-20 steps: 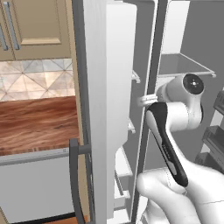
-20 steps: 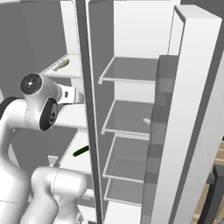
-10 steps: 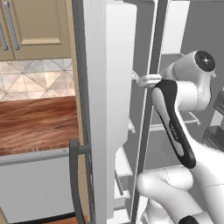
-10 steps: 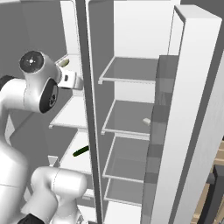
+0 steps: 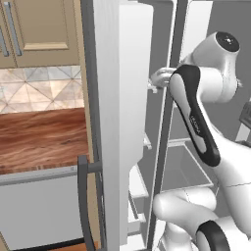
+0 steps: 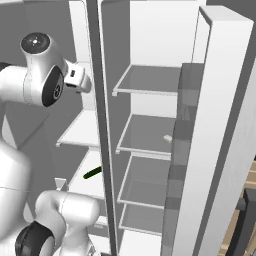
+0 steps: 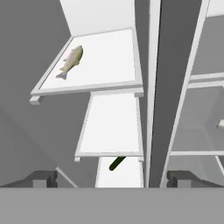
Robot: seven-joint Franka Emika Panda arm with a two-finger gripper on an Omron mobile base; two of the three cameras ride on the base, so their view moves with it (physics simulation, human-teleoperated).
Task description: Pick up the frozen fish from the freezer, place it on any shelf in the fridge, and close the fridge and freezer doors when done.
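The frozen fish [image 7: 70, 61], pale olive with a grey belly, lies on the upper white shelf [image 7: 94, 85] of the freezer, near that shelf's left side. My gripper [image 7: 111, 179] hangs above and in front of it, open, its dark fingertips [image 7: 41, 178] wide apart with nothing between them. In the left base view my hand [image 5: 159, 77] reaches into the freezer past the open freezer door [image 5: 122, 98]. The fridge [image 6: 150, 80] stands open beside it with broad pale shelves, and its door [image 6: 215, 125] with dark inner bins is swung out to the right.
A dark green oblong thing [image 7: 117, 163] lies on a lower freezer shelf [image 6: 91, 173]. A small pale item [image 6: 167, 138] sits on a middle fridge shelf. The divider post [image 7: 168, 87] runs between the compartments. A wooden counter [image 5: 44, 137] lies left of the freezer door's handle [image 5: 83, 196].
My arm has risen, lifting the hand higher beside the freezer shelves. The gripper has stayed open, and the fish has not moved.
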